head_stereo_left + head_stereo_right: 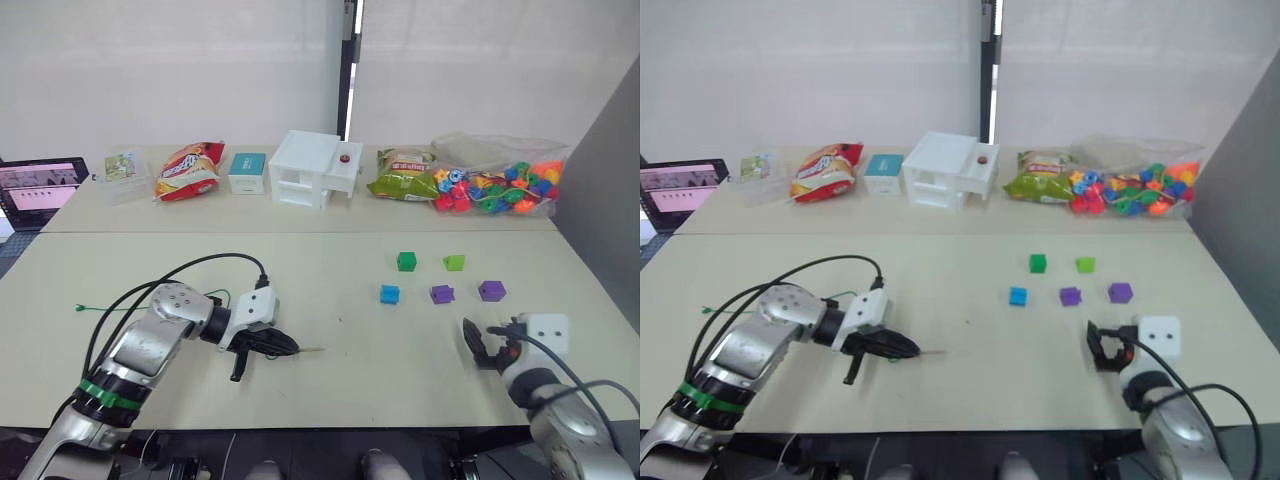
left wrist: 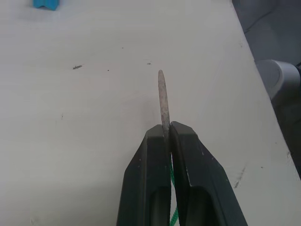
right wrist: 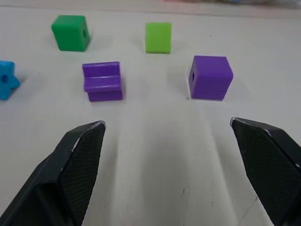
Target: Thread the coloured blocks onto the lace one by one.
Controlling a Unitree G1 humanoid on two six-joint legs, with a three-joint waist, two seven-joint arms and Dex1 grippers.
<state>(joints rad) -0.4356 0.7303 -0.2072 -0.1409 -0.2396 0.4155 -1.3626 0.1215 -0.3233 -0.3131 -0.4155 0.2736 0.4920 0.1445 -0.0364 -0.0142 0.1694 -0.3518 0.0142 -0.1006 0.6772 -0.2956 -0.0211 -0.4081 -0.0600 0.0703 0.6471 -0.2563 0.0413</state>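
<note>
While the left gripper (image 2: 165,133) sits pinched on the lace (image 2: 163,101) just behind its grey tip, the tip pokes out past the fingers, low over the table (image 1: 330,350) and pointing toward the blocks. Green cord trails back from the fingers; a loose end lies on the table far to the left (image 1: 95,308).

Right gripper (image 3: 169,141): jaws spread wide, nothing between them, low over the table just short of the blocks.

Block count: 5, all loose on the table, right of centre, none threaded.
- 2 purple: a stepped one (image 3: 102,81), a cube (image 3: 210,76)
- 1 blue (image 3: 5,81), star-like
- 1 dark green cube (image 3: 70,32)
- 1 lime wedge (image 3: 158,37)

Two rows: dark green and lime farther back; blue, then the two purples nearer the right gripper. All apart from each other.

Surface: two pale beige tables butted together, seam running across. The back table holds 1 clear bag of mixed beads (image 1: 500,185), 2 snack bags (red (image 1: 190,170), green (image 1: 402,176)), 1 white shelf box (image 1: 312,170), 1 small teal-white box (image 1: 247,173), 1 clear packet (image 1: 122,168). Laptop (image 1: 40,190) at far left, screen lit.

Room: white curtain wall behind, dark vertical post at centre, grey panel on the right.
</note>
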